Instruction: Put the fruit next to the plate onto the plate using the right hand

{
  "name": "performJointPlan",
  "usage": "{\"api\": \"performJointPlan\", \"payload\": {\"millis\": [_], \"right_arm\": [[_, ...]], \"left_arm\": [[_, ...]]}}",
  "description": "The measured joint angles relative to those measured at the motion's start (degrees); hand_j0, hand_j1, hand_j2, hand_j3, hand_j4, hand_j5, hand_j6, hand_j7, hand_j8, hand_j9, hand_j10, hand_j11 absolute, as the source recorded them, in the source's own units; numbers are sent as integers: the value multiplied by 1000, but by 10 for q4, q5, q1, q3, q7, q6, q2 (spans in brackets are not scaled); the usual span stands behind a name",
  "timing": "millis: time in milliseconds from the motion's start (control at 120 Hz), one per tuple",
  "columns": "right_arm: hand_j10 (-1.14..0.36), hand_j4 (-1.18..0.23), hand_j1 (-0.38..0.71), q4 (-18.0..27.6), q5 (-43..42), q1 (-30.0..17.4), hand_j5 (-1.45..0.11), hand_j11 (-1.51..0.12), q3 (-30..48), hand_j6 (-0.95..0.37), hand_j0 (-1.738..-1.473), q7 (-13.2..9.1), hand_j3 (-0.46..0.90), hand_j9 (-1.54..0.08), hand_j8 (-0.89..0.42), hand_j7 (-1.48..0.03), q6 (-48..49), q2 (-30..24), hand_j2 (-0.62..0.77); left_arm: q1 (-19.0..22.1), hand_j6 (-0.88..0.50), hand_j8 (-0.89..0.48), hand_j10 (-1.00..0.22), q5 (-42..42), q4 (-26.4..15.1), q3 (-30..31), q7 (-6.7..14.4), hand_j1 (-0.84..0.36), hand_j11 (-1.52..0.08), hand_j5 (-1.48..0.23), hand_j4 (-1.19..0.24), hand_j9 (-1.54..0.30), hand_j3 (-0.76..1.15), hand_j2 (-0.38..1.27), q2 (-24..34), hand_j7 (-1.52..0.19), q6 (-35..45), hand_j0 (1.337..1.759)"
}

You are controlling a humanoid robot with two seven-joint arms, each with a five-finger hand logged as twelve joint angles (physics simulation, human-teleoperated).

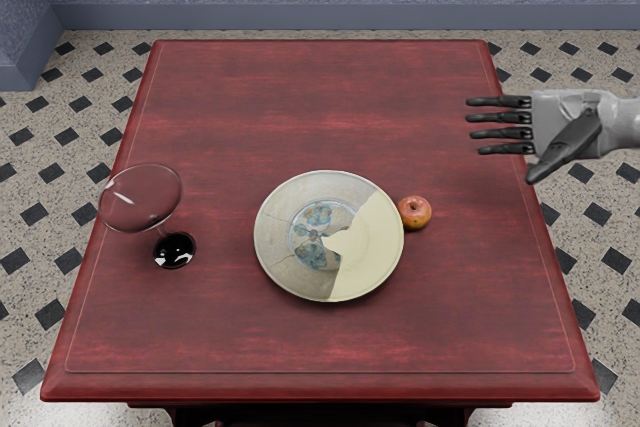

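Observation:
A small red and orange apple (414,212) lies on the red wooden table, just off the right rim of the plate. The plate (329,235) is round, grey-green on one half and cream on the other, with a blue pattern in the middle and nothing on it. My right hand (505,125) hovers over the table's right edge, above and to the right of the apple, well apart from it. Its fingers are stretched out straight toward the left, open and holding nothing. No left arm shows.
A clear wine glass (141,199) with a dark foot (174,250) stands at the table's left side, left of the plate. The table (320,97) has bare wood across its far half. Checkered floor surrounds it.

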Motion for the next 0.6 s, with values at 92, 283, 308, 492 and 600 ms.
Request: {"api": "performJointPlan", "payload": {"millis": [92, 283, 308, 492, 600], "right_arm": [[1, 0, -349, 3, -9, 1, 0, 0, 0, 2, -1658, 0, 0, 0, 2, 0, 0, -1, 0], [1, 0, -349, 6, -35, 14, 0, 0, 7, 2, -1658, -12, 0, 0, 1, 0, 0, -1, 0], [1, 0, -349, 4, -50, 21, 0, 0, 8, 2, -1658, -11, 0, 0, 1, 0, 0, -1, 0], [0, 0, -349, 8, -224, 51, 0, 0, 62, 0, -1658, -8, 0, 0, 0, 0, 0, 16, 0], [-1, -1, -349, 38, -323, 56, 0, 0, 93, -1, -1658, -8, 0, 0, -1, 0, 0, 28, 0]], "left_arm": [[0, -1, 0, 0, 0, 0, 0, 0, 349, 0, 0, 0, 0, 0, 0, 0, 0, 0, 1658], [0, -1, 0, 0, 0, 0, 0, 0, 349, 0, 0, 0, 0, 0, 0, 0, 0, 0, 1658], [0, -1, 0, 0, 0, 0, 0, 0, 349, 0, 0, 0, 0, 0, 0, 0, 0, 0, 1658], [0, -1, 0, 0, 0, 0, 0, 0, 349, 0, 0, 0, 0, 0, 0, 0, 0, 0, 1658], [0, -1, 0, 0, 0, 0, 0, 0, 349, 0, 0, 0, 0, 0, 0, 0, 0, 0, 1658]]}}
